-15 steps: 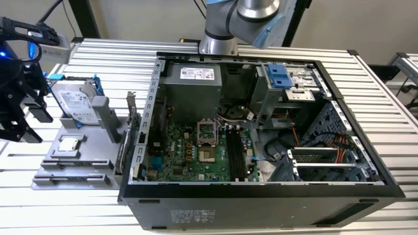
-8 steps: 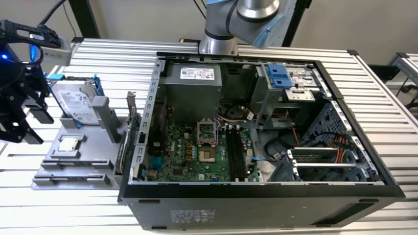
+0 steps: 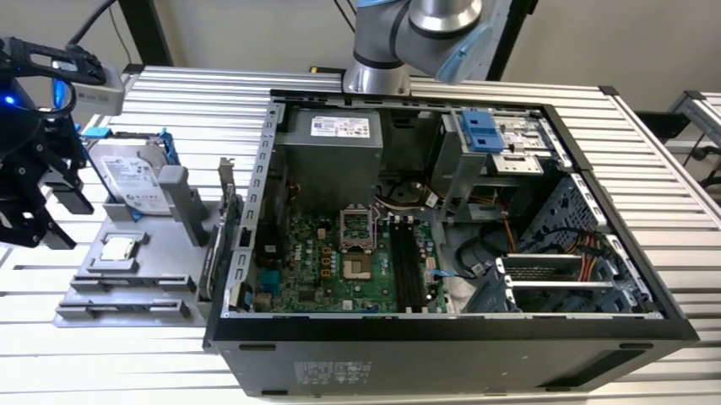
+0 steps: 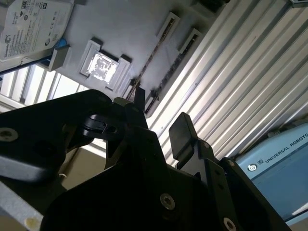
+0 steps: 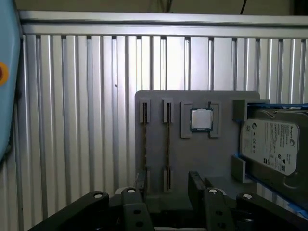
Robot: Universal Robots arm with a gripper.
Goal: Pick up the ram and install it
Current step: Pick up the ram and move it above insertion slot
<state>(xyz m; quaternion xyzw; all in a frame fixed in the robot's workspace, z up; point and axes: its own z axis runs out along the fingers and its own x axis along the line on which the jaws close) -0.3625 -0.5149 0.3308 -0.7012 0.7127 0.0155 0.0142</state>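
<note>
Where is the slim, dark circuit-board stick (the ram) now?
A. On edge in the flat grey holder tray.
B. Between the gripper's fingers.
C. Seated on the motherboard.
A: in the first wrist view the ram stands in a slot of the grey holder tray, next to the square silver processor chip; the open gripper holds nothing.

The worktop is ribbed bare metal with a soft brushed sheen. On it, the holder looks like smooth, matt grey plastic. In the holder, the processor has a bright metal lid — glossy — and the hard drive a silvery face inside a blue plastic frame. Near the holder, the pincer is matt black — the computer case dark, dull metal.
</note>
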